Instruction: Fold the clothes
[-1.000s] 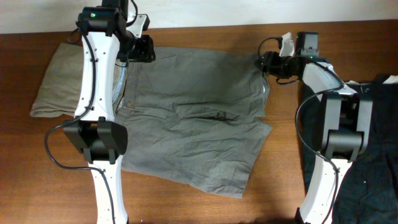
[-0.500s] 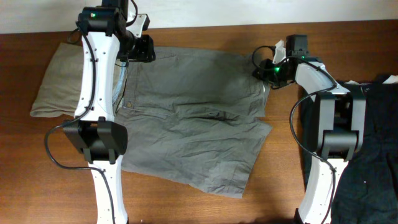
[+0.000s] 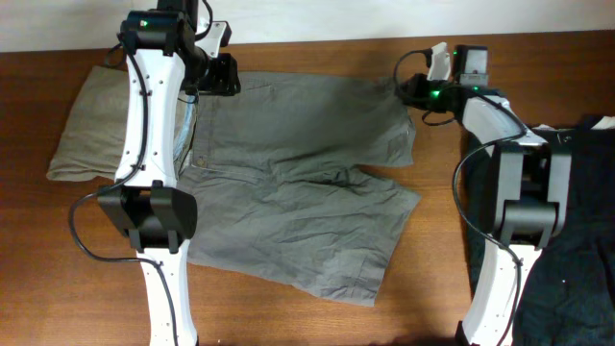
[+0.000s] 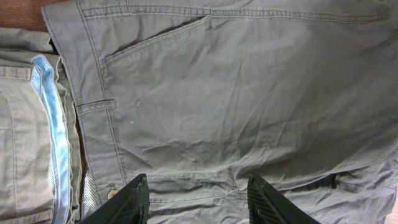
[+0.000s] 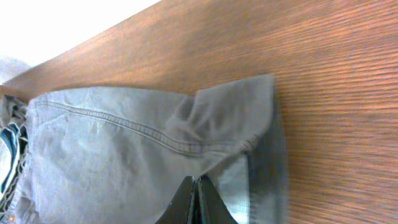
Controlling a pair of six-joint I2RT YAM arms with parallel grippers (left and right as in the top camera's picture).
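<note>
Mid-grey shorts (image 3: 298, 183) lie spread and wrinkled across the table, waistband to the left. My left gripper (image 3: 223, 75) hovers open over the far waistband corner; in the left wrist view its fingers (image 4: 138, 200) stand apart above the pocket and waistband cloth (image 4: 236, 106), with nothing between them. My right gripper (image 3: 409, 90) is at the far right leg corner, shut on the grey hem. In the right wrist view the closed gripper (image 5: 194, 186) pinches a raised fold of the shorts (image 5: 124, 143).
A khaki garment (image 3: 88, 120) lies at the far left, partly under the left arm, its light-blue inner band (image 4: 55, 130) showing. A black garment (image 3: 577, 221) covers the right edge. Bare wood (image 5: 329, 81) lies beyond the shorts' hem. A white wall runs along the back.
My right gripper closed on the leg hem and shifted slightly back and right, drawing the cloth corner with it. The left arm stayed still.
</note>
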